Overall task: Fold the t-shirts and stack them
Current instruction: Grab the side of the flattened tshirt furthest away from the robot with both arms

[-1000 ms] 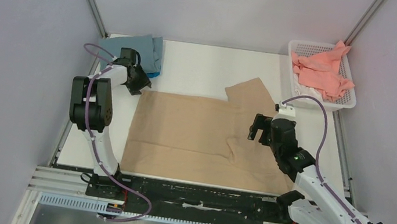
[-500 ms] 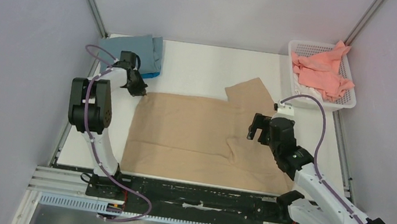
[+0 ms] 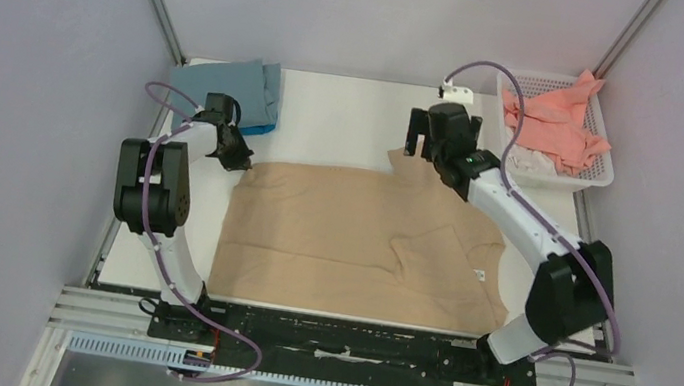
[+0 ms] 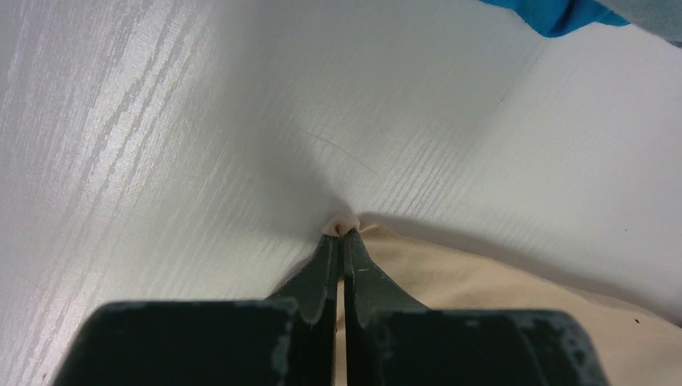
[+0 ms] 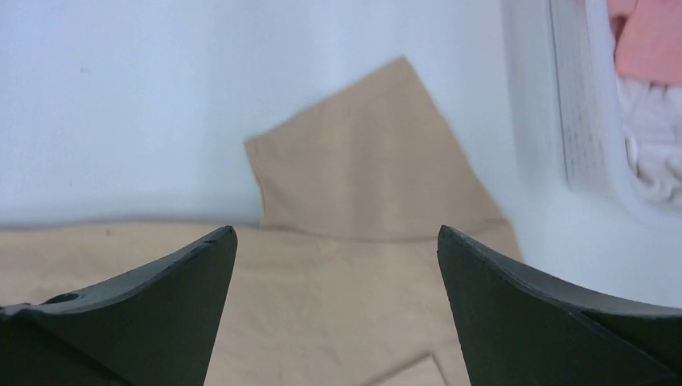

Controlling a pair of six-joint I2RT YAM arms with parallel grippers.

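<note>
A beige-tan t-shirt (image 3: 352, 235) lies spread flat over the middle of the white table, one sleeve pointing to the far right. My left gripper (image 3: 241, 163) is down at the shirt's far left corner and shut on it. In the left wrist view a small nub of beige cloth (image 4: 341, 224) sticks out past the closed left gripper (image 4: 343, 234). My right gripper (image 3: 425, 152) hovers open above the far sleeve (image 5: 362, 185); the right gripper (image 5: 336, 232) has nothing between its fingers. A folded grey-blue shirt (image 3: 232, 87) lies on a bright blue one (image 3: 266, 128) at the far left corner.
A white lattice basket (image 3: 554, 181) stands at the far right corner with a crumpled salmon pink shirt (image 3: 555, 122) in it. In the right wrist view the basket (image 5: 579, 121) is just right of the sleeve. Grey walls close in both sides.
My left gripper has shut on the beige shirt's far left corner. My right arm has swung from the shirt's right middle to the far sleeve, still open.
</note>
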